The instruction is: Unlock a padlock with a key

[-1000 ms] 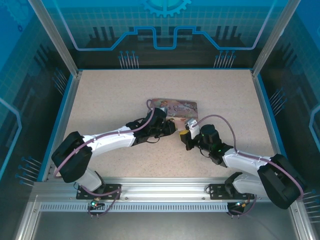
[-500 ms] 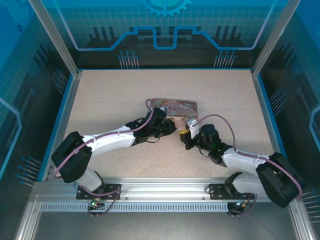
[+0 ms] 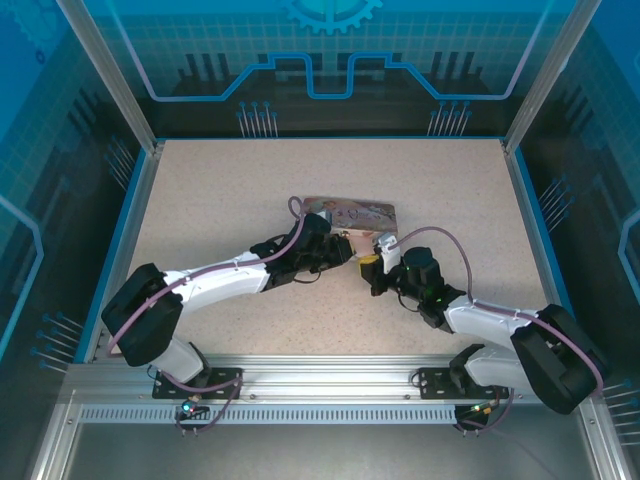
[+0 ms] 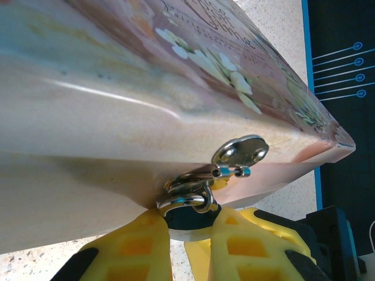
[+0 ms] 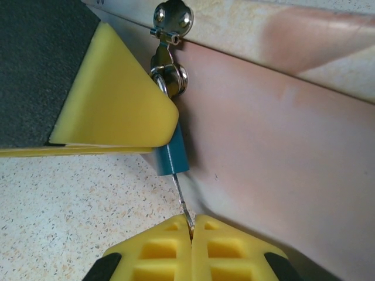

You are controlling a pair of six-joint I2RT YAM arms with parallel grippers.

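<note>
A small padlock point(image 5: 170, 153) with a shiny silver loop and a little blue-green block for a body was seen hanging from a round silver metal clasp point(image 5: 171, 16) on the side of a pink tin box point(image 3: 358, 212) painted with flowers. The box was laid near the middle of a speckled beige table point(image 3: 220, 190). The loop was hooked through the clasp, and it could not be told whether the loop was snapped shut or popped open. In the left wrist view the padlock's body looked dark. It was squeezed between the two yellow fingers of the left gripper point(image 4: 190, 222), which was closed on it. In the right wrist view one of those yellow fingers point(image 5: 117, 99) was pressed across the upper part of the blue-green body. A tiny thin key point(image 5: 182, 202) was pointed into the bottom end of the body. Its thin grey blade was stretched from the body down to the right gripper point(image 5: 191, 222), whose yellow fingers were pressed tight together on the key's other end. From above, the two grippers were seen tip to tip, just beside the near side of the box.
</note>
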